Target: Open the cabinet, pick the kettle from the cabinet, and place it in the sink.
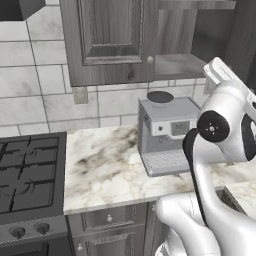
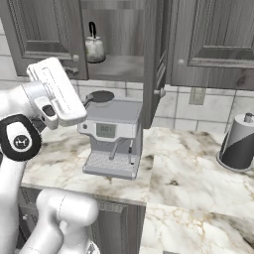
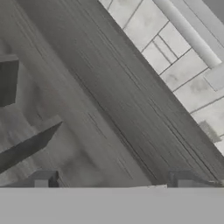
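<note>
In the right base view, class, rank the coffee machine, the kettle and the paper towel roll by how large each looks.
1. coffee machine, clearly the largest.
2. paper towel roll.
3. kettle, smallest as it looks; it sits farther back in the open cabinet, so distance shrinks it somewhat.

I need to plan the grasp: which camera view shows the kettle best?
The right base view: the kettle stands whole on the open cabinet shelf, handle upright. The left base view gives that shelf's edge; the hand view gives close wood grain.

No readable text; the coffee machine (image 2: 113, 134) display shows only an illegible blur.
</note>
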